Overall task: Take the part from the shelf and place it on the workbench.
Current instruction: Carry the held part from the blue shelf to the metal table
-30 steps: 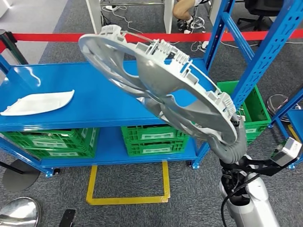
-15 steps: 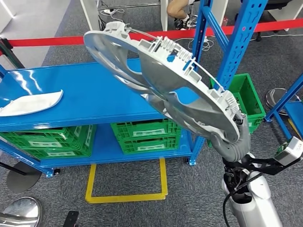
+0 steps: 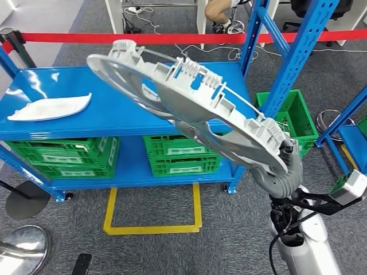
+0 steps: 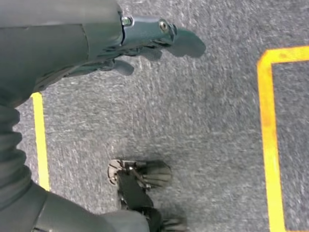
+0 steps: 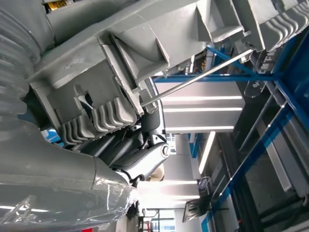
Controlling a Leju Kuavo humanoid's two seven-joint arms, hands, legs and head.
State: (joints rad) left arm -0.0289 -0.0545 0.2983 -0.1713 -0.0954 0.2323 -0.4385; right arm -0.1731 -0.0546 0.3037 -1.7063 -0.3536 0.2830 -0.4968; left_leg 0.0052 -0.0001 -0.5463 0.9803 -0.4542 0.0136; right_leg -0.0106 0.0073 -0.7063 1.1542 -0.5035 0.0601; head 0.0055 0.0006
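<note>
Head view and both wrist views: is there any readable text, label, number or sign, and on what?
None can be read.
Green plastic crates under the blue metal workbench: white labels, too blurred to read.
Large grey plastic ring-shaped part held by the right hand: no legible marking.

The big grey wheel cover [image 3: 186, 106] hid most of the right hand [image 3: 283, 157] in the head view; just a bit of it showed under the cover's rim. In the right wrist view the cover [image 5: 153, 53] ran off the picture's edges, and the dark fingers [image 5: 146, 157] beneath it were partly masked by its ribbed clips. The cover also blocked part of the blue shelf top [image 3: 108, 109] behind it. The person [image 3: 221, 11] beyond the red tape [image 3: 65, 38] was cut off by the frame. The left hand [image 4: 146, 36] hung over blurred carpet, its fingers partly hidden by its cover.
</note>
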